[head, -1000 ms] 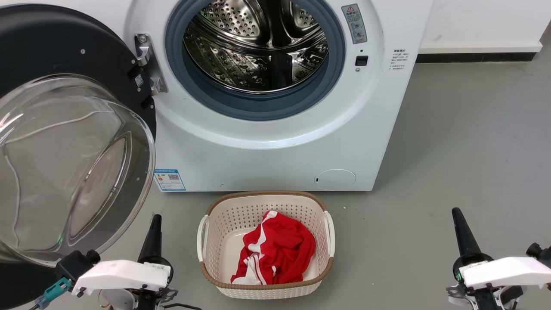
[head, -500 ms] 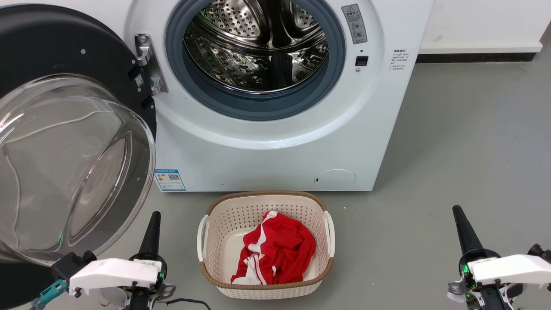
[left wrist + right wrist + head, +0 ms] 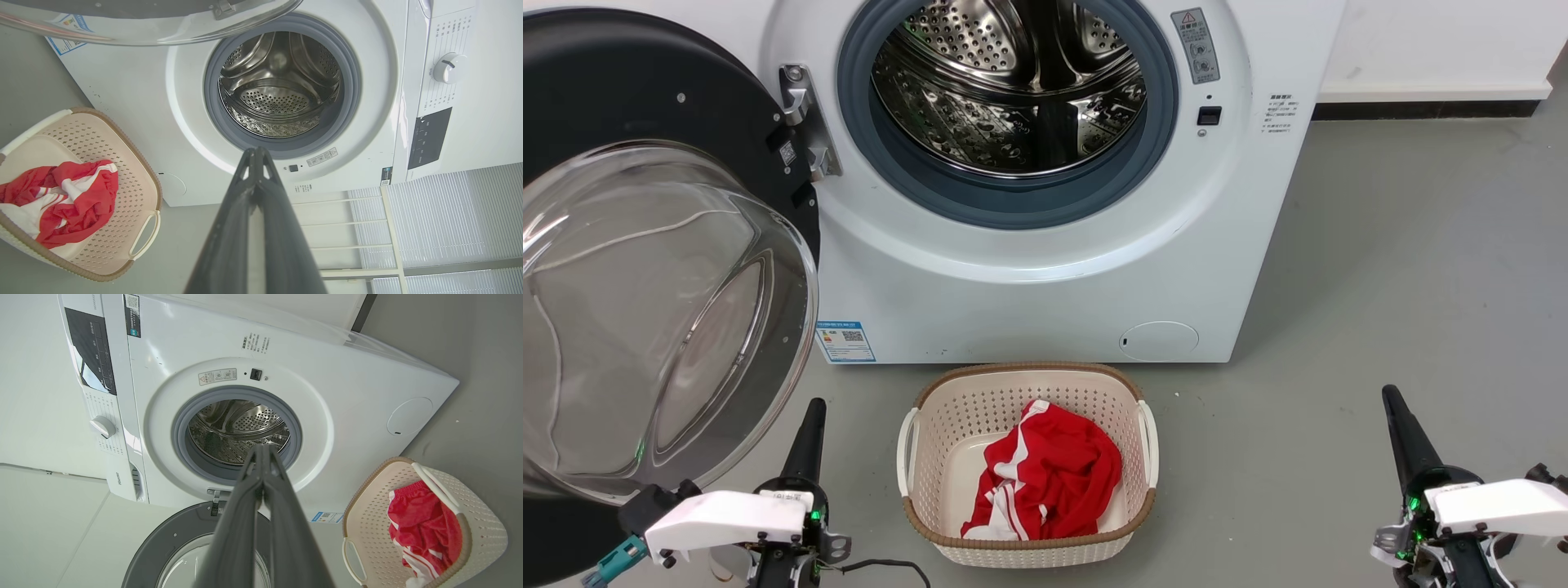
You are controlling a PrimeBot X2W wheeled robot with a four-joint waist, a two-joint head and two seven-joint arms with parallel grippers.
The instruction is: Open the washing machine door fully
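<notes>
The washing machine [image 3: 1029, 278] is a white front-loader with its steel drum [image 3: 1013, 90] and grey rubber ring exposed. The washing machine door [image 3: 645, 106] hangs swung wide to the left on its hinge [image 3: 805, 122], black rim and bulging clear glass bowl [image 3: 654, 318] facing me. My left gripper [image 3: 814, 406] is shut and holds nothing, low at the left just below the glass bowl. My right gripper [image 3: 1390, 394] is shut and holds nothing, low at the right over the floor. In the wrist views the left gripper [image 3: 256, 149] and the right gripper [image 3: 263, 448] have their fingertips pressed together, pointing at the drum.
A cream laundry basket [image 3: 915, 465] with a red and white garment [image 3: 1045, 478] stands on the grey floor in front of the machine, between my arms. The small round white flap [image 3: 1158, 340] sits at the machine's lower right. Open floor lies to the right.
Both arms have stayed nearly in place. The door, basket and machine have not moved.
</notes>
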